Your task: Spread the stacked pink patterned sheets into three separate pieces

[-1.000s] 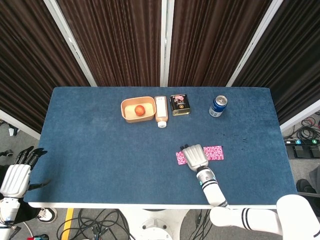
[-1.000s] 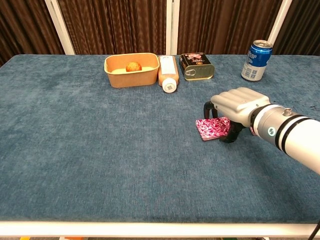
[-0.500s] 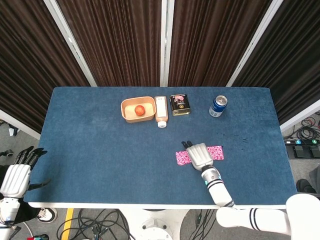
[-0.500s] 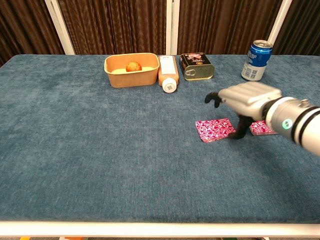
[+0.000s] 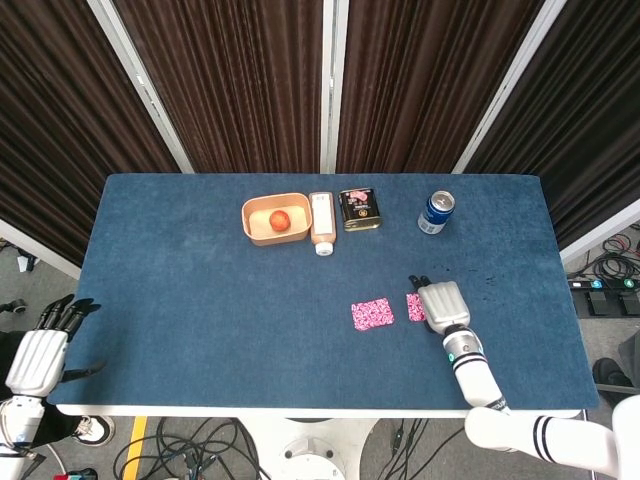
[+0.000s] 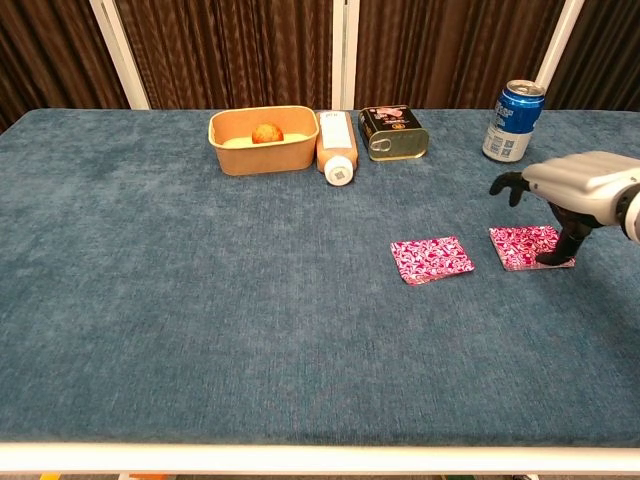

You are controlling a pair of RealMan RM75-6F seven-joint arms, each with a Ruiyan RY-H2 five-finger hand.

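Pink patterned sheet point(image 6: 431, 259) lies flat mid-bench point(image 6: 200, 300); a second sheet point(image 6: 525, 246) lies just right of it, apart. Right hand point(image 6: 575, 190) rests a fingertip on the second sheet, apparently gripping nothing. Left hand point(image 5: 35, 350) hangs off-bench, fingers spread.

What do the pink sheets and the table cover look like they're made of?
The pink sheets look like thin paper or card with a printed pattern: they lie flat with crisp edges. The one under the right hand seems alike. The table cover looks like blue napped fabric, matte and mottled.
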